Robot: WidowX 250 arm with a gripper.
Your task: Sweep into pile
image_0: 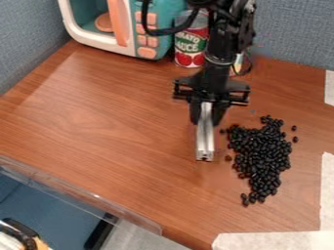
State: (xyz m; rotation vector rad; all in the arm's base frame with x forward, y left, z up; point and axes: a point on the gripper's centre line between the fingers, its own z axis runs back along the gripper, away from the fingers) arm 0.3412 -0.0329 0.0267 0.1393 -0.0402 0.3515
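Just black, glossy beans (262, 155), loosely heaped, edges scattered

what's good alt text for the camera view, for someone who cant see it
Black robot gripper holding a silver metal bar beside a loose pile of black beans on a brown wood-look table, with a toy microwave and a can behind.
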